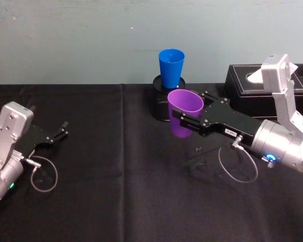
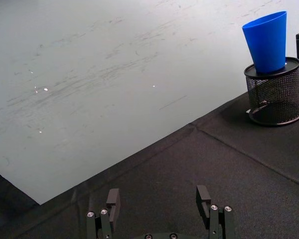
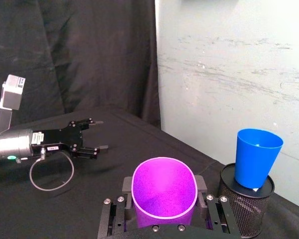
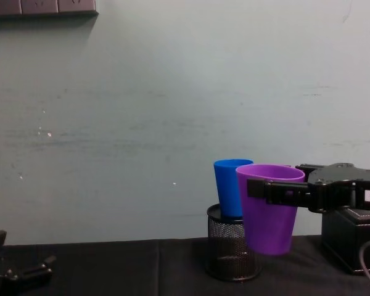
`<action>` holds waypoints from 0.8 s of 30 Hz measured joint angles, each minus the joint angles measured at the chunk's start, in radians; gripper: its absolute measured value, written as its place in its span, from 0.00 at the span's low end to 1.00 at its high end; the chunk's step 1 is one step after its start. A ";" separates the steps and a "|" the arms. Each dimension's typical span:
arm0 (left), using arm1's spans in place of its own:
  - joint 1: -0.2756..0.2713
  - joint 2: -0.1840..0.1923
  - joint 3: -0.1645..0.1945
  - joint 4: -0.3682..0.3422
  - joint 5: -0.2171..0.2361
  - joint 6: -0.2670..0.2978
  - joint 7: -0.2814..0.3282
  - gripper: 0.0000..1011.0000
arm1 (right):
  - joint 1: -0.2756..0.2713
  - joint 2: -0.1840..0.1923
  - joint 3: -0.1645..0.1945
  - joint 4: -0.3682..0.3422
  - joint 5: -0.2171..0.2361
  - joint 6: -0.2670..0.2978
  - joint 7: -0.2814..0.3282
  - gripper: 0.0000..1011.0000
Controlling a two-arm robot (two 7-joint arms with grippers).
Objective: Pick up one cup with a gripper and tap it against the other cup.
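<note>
**Purple cup held up beside the mesh pot**

Well to the left of the mesh pot (image 1: 159,103), your left claw (image 1: 60,132) sits low at the black counter (image 1: 116,181), its jaws spread and holding nothing. On top of the pot stands the blue cup (image 1: 171,68), upright with its mouth up. Just right of the pot and nearer the robot, the purple cup (image 1: 184,113) hangs clear of the counter. Its long axis is close to vertical, wide rim up, and a gap separates it from the pot and the blue cup. Your right claw (image 1: 192,108) clamps it from both sides just below the rim, reaching in from the pot's right. You have two cups, one pot and two claws.
</note>
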 joint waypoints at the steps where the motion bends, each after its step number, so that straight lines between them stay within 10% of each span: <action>1: 0.000 0.000 0.000 0.000 0.000 0.000 0.000 0.99 | 0.000 0.000 0.000 0.000 0.000 0.000 0.000 0.72; 24: 0.000 0.000 0.000 0.000 0.000 0.000 0.000 0.99 | 0.000 0.000 0.000 0.000 0.000 0.000 0.000 0.72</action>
